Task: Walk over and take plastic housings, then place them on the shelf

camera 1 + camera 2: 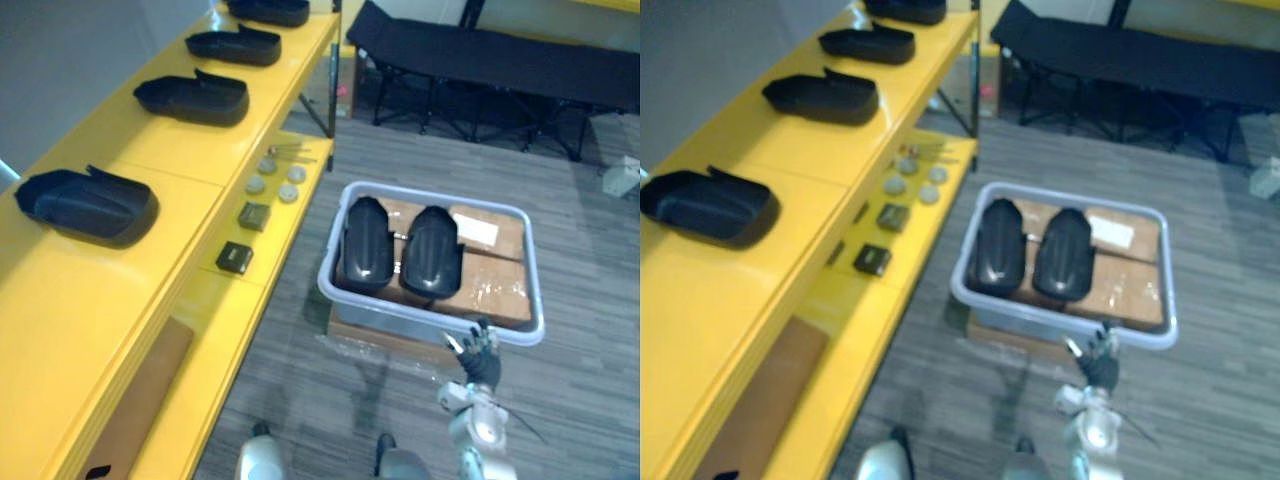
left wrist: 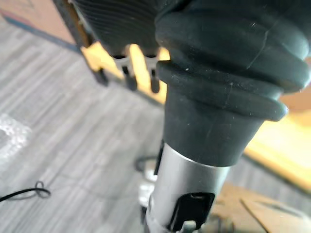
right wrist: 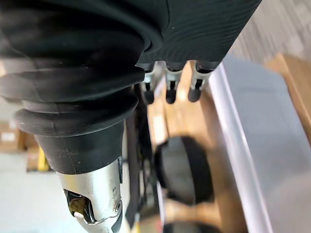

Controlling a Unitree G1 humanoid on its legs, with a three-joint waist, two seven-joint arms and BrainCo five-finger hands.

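Two glossy black plastic housings (image 1: 365, 243) are seen lying side by side, domed backs up, on brown cardboard (image 1: 490, 285) inside a pale grey plastic bin (image 1: 400, 318), just off centre toward 3 o'clock in the head view. The right hand (image 1: 482, 358) is held at 5 o'clock, close by the bin's near rim, fingers (image 3: 167, 92) straight and released, nothing grasped. The left hand (image 2: 121, 29) is likewise relaxed and empty, its fingers (image 2: 129, 77) hung straight above the grey plank-pattern floor (image 2: 58, 126). From 9 round to 12 o'clock the long yellow shelf (image 1: 90, 300) is lined with a row of black open-topped plastic housings (image 1: 90, 205), hollow side up, well apart from one another. On its lower tier small grey discs (image 1: 272, 178) and two dark square pieces (image 1: 235, 258) are laid out. At 1 o'clock a black folding cot (image 1: 480, 55) is parked.
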